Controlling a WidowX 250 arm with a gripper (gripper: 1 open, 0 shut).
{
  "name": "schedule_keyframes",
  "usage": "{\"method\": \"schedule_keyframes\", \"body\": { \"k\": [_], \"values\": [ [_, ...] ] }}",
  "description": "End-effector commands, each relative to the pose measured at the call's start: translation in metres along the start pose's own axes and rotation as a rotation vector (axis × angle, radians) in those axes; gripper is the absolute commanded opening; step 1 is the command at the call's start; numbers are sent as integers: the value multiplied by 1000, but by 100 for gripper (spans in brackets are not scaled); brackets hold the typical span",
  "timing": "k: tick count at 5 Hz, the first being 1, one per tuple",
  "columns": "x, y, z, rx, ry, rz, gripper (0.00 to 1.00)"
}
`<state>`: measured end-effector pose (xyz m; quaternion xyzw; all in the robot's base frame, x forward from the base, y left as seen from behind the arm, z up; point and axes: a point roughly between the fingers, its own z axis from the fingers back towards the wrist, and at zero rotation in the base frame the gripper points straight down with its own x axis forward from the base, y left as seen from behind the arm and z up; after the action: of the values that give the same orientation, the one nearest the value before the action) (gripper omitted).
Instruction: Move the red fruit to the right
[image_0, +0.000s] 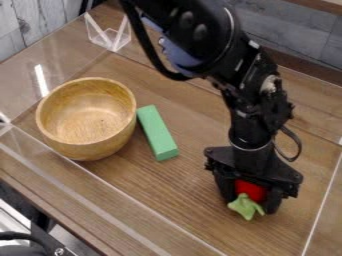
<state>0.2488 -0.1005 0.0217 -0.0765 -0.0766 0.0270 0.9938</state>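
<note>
The red fruit (249, 192) is small, bright red with a light-green leafy top (243, 207). It lies on the wooden table at the front right, between the black fingers of my gripper (250, 189). The gripper points straight down over it and its jaws sit close around the fruit. The fruit's upper part is hidden by the gripper. The black arm reaches down from the top of the view.
A wooden bowl (87, 118) stands at the left. A long green rectangular block (159, 132) lies just right of it. A clear plastic wall (160, 205) runs around the table's front and sides. A clear stand (107, 33) sits at the back left.
</note>
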Motion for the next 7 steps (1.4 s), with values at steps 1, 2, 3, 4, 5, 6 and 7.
{"method": "schedule_keyframes", "body": {
  "k": [1, 2, 3, 4, 5, 6, 7],
  "values": [
    [9, 1, 5, -21, -28, -98, 0],
    [16, 6, 11, -19, -24, -128, 0],
    [24, 9, 20, -16, -25, -143, 0],
    [27, 2, 22, -14, -28, -142, 0],
    [25, -9, 48, -21, -41, -172, 0],
    [48, -13, 77, -25, -102, -160, 0],
    [80, -6, 94, -15, -165, -121, 0]
  ]
}}
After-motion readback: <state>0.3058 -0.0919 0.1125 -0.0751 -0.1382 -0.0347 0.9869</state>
